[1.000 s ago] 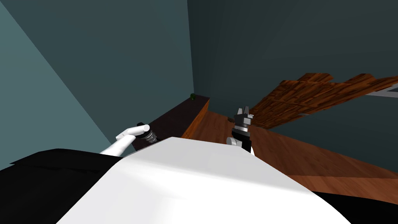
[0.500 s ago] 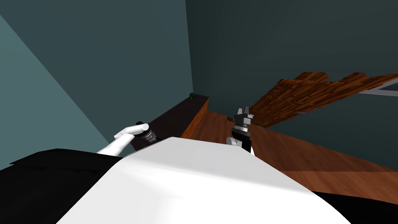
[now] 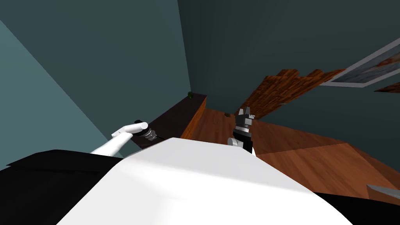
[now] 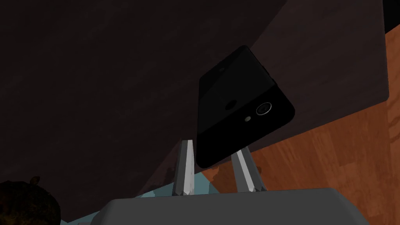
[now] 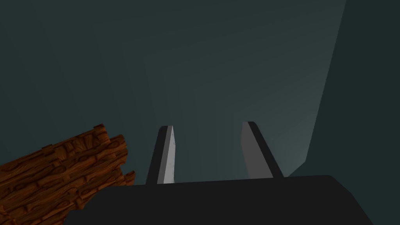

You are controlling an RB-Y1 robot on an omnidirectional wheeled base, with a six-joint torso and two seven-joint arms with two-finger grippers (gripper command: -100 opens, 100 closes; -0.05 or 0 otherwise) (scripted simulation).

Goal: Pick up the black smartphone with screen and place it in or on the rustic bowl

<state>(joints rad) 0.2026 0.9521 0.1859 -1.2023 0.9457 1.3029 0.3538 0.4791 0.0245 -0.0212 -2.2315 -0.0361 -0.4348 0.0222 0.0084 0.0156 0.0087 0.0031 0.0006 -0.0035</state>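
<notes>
The left wrist view gives what the head view cannot. The left gripper (image 4: 212, 155) is clenched on a black smartphone (image 4: 238, 105), its two fingers (image 4: 186, 168) pressing the near corner. The smartphone's back faces the wrist camera, showing a lens and a small flash. That lens end is the one by the gripper, and the long axis runs away from the fingers, leaning away from the wood floor (image 4: 336, 164). The smartphone is held in the air over the edge of a dark brown surface (image 4: 97, 78).

The head view places the left gripper (image 3: 150, 134) at the near end of that surface (image 3: 175, 115), against the teal wall. The right gripper (image 3: 245, 114) is raised over the floor, and in its wrist view the right gripper (image 5: 207, 125) stands spread and holds nothing.
</notes>
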